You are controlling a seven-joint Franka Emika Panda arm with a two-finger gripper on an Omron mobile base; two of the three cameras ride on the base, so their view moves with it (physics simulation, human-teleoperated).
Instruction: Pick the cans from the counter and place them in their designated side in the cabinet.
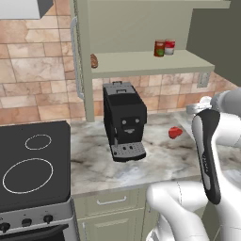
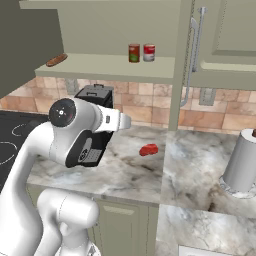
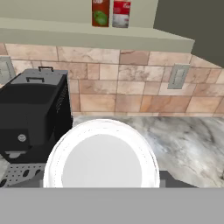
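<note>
Two cans stand side by side on the cabinet shelf (image 1: 136, 63), right of its middle. One is dark with a red-and-green label (image 1: 159, 48) (image 2: 134, 52) (image 3: 100, 13). The other is red with a white band (image 1: 170, 46) (image 2: 149, 52) (image 3: 121, 13). They nearly touch. The marbled counter (image 1: 160, 162) (image 2: 130, 172) lies below with no can on it. My arm is folded back over the counter's right part. Its wrist end (image 1: 203, 104) shows at the right, well below the shelf, and the fingers are hidden.
A black coffee machine (image 1: 123, 120) (image 2: 95, 100) (image 3: 30, 113) stands on the counter under the shelf. A small red lumpy object (image 1: 175, 132) (image 2: 148, 149) lies to its right. The stovetop (image 1: 33, 164) is left, a paper towel roll (image 2: 242, 160) right. A brown item (image 2: 56, 60) rests at the shelf's left end.
</note>
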